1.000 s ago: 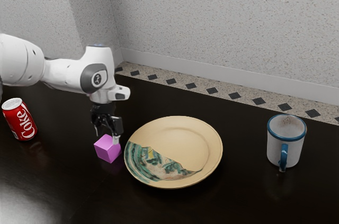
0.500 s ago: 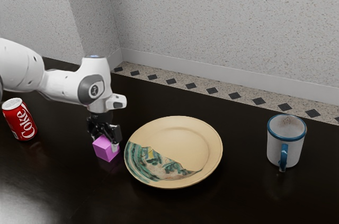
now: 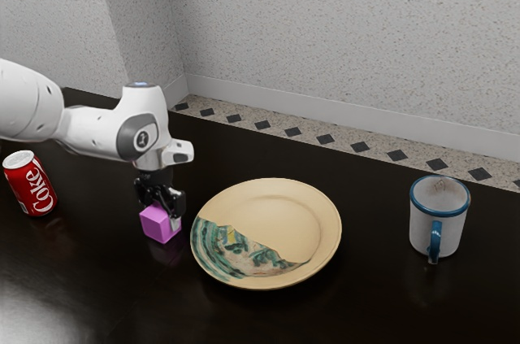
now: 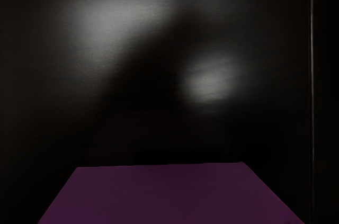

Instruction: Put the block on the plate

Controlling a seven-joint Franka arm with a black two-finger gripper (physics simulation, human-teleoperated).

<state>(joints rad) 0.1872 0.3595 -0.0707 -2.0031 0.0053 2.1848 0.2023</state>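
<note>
The black gripper [image 3: 161, 214] is shut on the pink-purple block [image 3: 156, 226], with one pale fingertip against the block's side nearer the plate and the other finger largely hidden by the block. A dark reflection shows under the block, which looks very slightly raised from the table. Beside it, toward the exterior view's right, lies the cream plate [image 3: 272, 226] with its green and brown pattern; block and plate are apart. In the wrist view, the block [image 4: 169, 195] appears as a dark purple shape at the lower edge.
A red Coke can [image 3: 31, 184] stands at the exterior view's left. Past the plate, toward the exterior view's right, is a white mug [image 3: 426, 226] with a blue rim and handle. The dark table [image 3: 366, 303] runs back toward a speckled wall.
My hand came down over the block and closed on it. In the latest half second, hand and block have shifted slightly up and toward the exterior view's left, together.
</note>
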